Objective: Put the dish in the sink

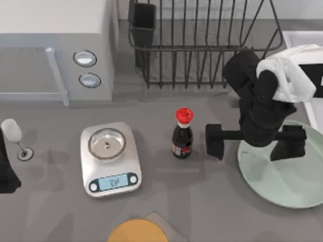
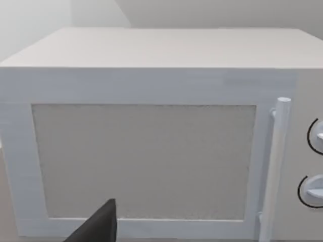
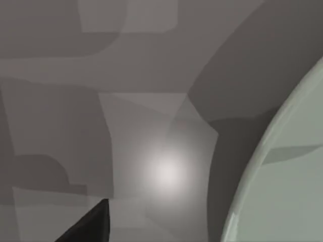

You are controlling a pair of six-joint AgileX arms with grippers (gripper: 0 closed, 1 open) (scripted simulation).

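— Left to right, then?
— Far left edge: left gripper [image 1: 6, 174], parked beside a stemmed wine glass [image 1: 12, 132], pointed at the boxy white microwave [image 2: 146, 151]. Next, a brushed-metal kitchen scale [image 1: 110, 159], a glossy red-capped soy sauce bottle [image 1: 182, 135], and a black wire dish rack [image 1: 202, 45] behind.
— And the dish [image 1: 290, 176]?
— Lay flat on the grey tabletop [image 1: 202, 201] at the right; pale mint, smooth, round, so no long axis to mind. Sat just under the right gripper [image 1: 252, 141], by far the nearer. Fingers [image 1: 214, 142] spread wide, empty: one past the left rim, the other above the plate.
— Sink [image 1: 298, 38]?
— Far right, behind that arm; pale raised rim. Probably needed the dish's rim pinched first.
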